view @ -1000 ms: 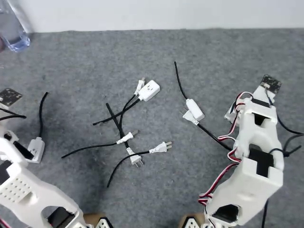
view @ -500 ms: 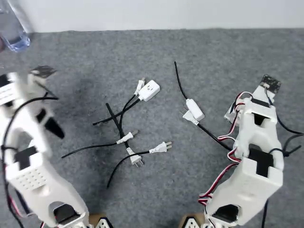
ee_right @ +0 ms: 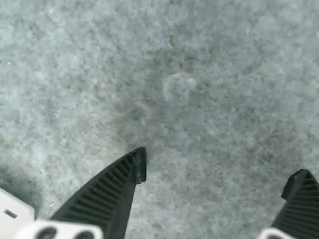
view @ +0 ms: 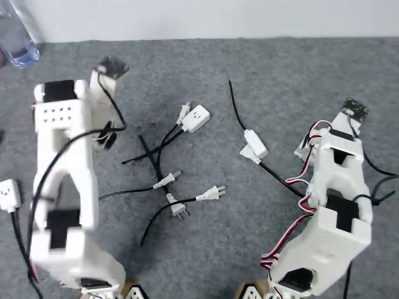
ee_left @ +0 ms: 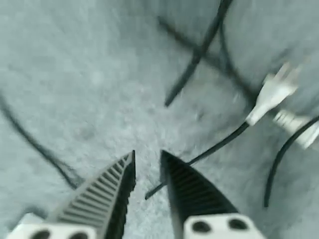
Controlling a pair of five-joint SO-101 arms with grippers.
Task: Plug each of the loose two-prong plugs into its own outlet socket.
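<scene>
grey carpet (view: 280, 68) covers the table, with a white wall (view: 218, 18) behind. of the two arms, the left gripper (ee_left: 147, 160) hangs over the black cords, jaws a narrow slit apart and empty. the right gripper (ee_right: 219, 172) gapes wide over bare carpet, also empty. four outlet sockets (view: 196, 118) (view: 256, 142) (view: 9, 194) lie apart. four plugs (view: 182, 113) (view: 166, 181) (view: 179, 210) (view: 211, 194) lie unplugged mid-table, and a fifth plug (view: 249, 153) lies beside the socket nearest the right arm.

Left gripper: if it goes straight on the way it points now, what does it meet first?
Likely the grey mat; the left gripper points down at it. A black cable ends close under its jaws and may touch first; depth is unclear.
</scene>
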